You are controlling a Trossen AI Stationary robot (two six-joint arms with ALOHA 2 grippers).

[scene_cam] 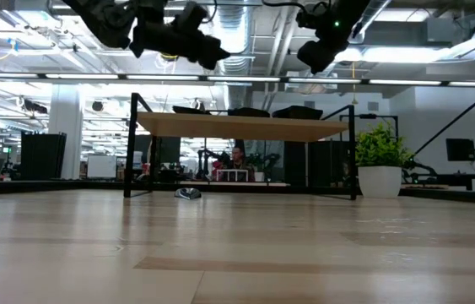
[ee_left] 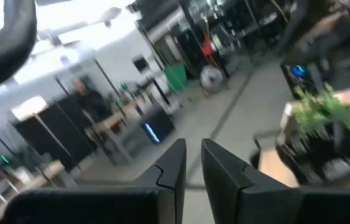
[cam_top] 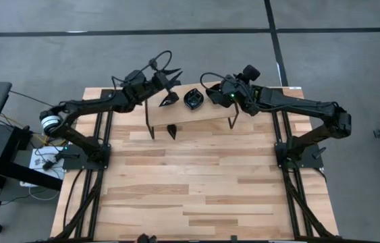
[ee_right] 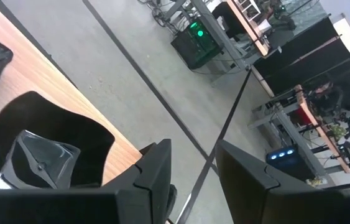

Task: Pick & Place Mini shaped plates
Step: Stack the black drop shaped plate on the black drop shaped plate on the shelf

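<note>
Both arms are matte black with looping black cables. The left arm (cam_top: 85, 106) carries a white ring near its elbow; the right arm (cam_top: 297, 108) shows a green light.

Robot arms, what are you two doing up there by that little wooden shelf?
Both dark arms are raised over the small raised wooden shelf at the far end of the table. Small glossy black dishes sit on top of it, and one more black dish lies on the table below. The left gripper and the right gripper each hover near the dishes, and neither holds one. In each wrist view there is a narrow empty gap between the fingers.
</note>
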